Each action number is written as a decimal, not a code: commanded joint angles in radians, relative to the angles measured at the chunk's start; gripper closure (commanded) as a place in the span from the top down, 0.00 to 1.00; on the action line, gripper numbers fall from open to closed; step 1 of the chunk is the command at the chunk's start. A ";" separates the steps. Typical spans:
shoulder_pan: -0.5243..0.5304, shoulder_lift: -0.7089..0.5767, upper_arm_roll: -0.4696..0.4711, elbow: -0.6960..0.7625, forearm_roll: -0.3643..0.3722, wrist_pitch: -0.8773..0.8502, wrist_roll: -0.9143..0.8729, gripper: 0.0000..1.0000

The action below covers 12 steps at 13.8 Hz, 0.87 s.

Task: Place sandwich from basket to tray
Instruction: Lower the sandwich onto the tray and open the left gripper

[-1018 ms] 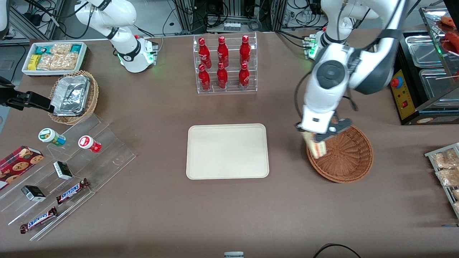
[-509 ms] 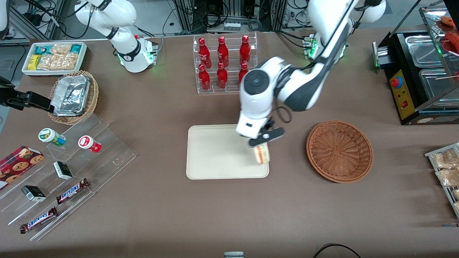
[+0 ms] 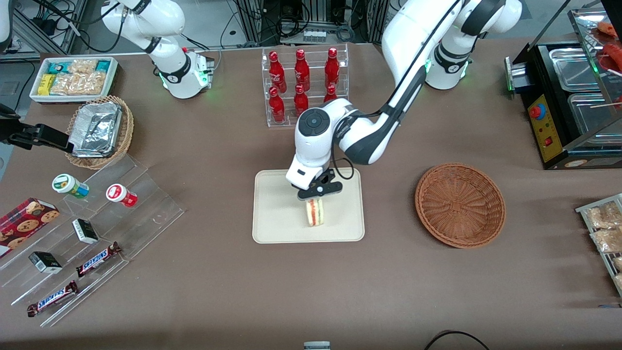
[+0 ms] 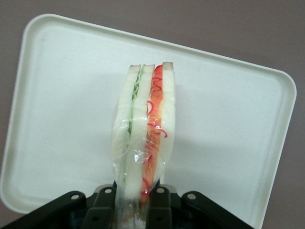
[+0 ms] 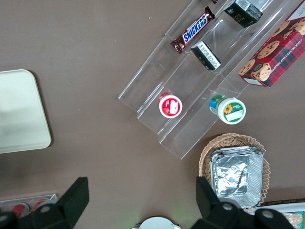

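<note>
My left gripper [image 3: 317,194] is over the middle of the cream-white tray [image 3: 277,209], shut on the sandwich [image 3: 315,212]. The sandwich is a wrapped wedge of white bread with red and green filling, held on edge with its cut side up. In the left wrist view the fingers [image 4: 161,205] clamp the wedge's narrow end, and the sandwich [image 4: 145,129] hangs over the tray [image 4: 228,119]. Whether it touches the tray I cannot tell. The reddish-brown wicker basket [image 3: 460,205] stands empty beside the tray, toward the working arm's end.
A clear rack of red bottles [image 3: 303,87] stands farther from the front camera than the tray. A clear stepped stand with snacks [image 3: 87,228], a tan basket of foil containers [image 3: 99,131] and a white snack bin [image 3: 73,78] lie toward the parked arm's end.
My gripper has carried the sandwich from the basket sideways to over the tray's edge, then on to the middle of the tray, and lower. The basket is now empty.
</note>
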 commanded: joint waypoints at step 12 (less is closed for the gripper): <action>-0.045 0.057 0.015 0.055 0.080 -0.004 0.048 0.99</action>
